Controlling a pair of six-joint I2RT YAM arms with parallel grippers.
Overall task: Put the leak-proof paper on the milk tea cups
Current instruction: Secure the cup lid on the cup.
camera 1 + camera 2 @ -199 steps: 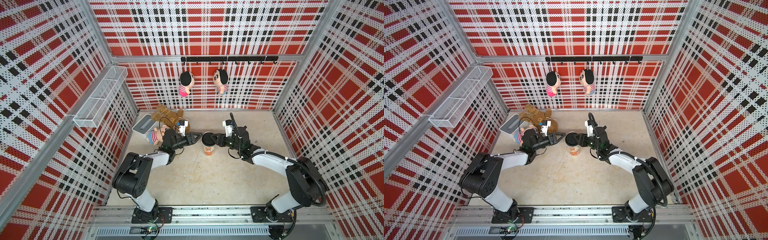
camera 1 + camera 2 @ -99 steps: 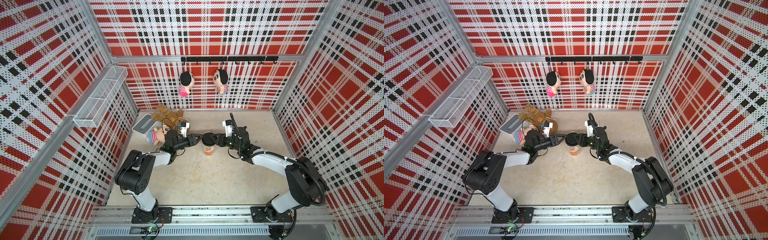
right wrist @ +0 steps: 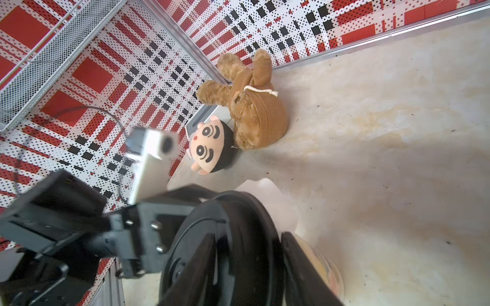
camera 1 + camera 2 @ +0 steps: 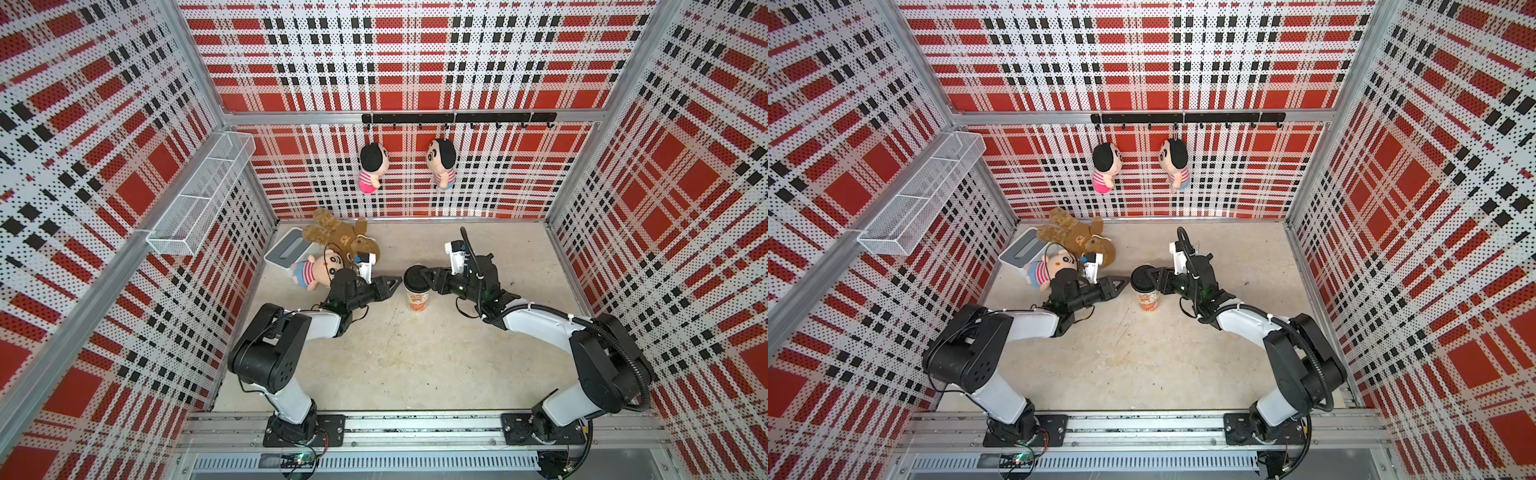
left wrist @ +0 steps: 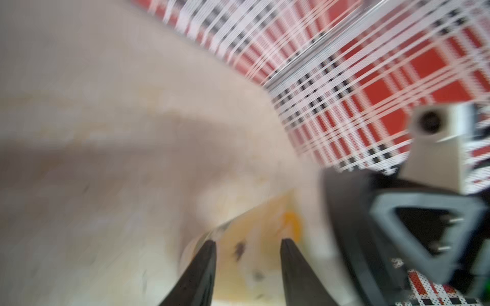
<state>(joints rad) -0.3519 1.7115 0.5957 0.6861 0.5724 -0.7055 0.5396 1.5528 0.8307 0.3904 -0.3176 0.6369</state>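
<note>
The milk tea cup (image 4: pixel 418 300) (image 4: pixel 1148 300) stands upright mid-floor, white with orange-red print, capped by a black round lid (image 4: pixel 415 276) (image 3: pixel 238 225). A white corner of the leak-proof paper (image 3: pixel 267 186) pokes out from under the lid. My right gripper (image 4: pixel 426 277) (image 3: pixel 248 235) is shut on the lid's rim, one finger over the top and one under it beside the cup wall (image 3: pixel 326 270). Just left of the cup, my left gripper (image 4: pixel 392 284) (image 5: pixel 248 241) is open and holds nothing. Its wrist view is blurred, with the cup side (image 5: pixel 254 238) beyond the tips.
A white box with a grey slot (image 4: pixel 289 251), a brown bear plush (image 4: pixel 340 237) and a striped doll (image 4: pixel 316 270) crowd the back left corner behind my left gripper. Two dolls (image 4: pixel 372 168) (image 4: pixel 442 164) hang on the back wall. A wire basket (image 4: pixel 203 195) is mounted on the left wall.
My left gripper has sunk a little beside the cup and its jaws have narrowed slightly. The right gripper, lid and cup have stayed put.
</note>
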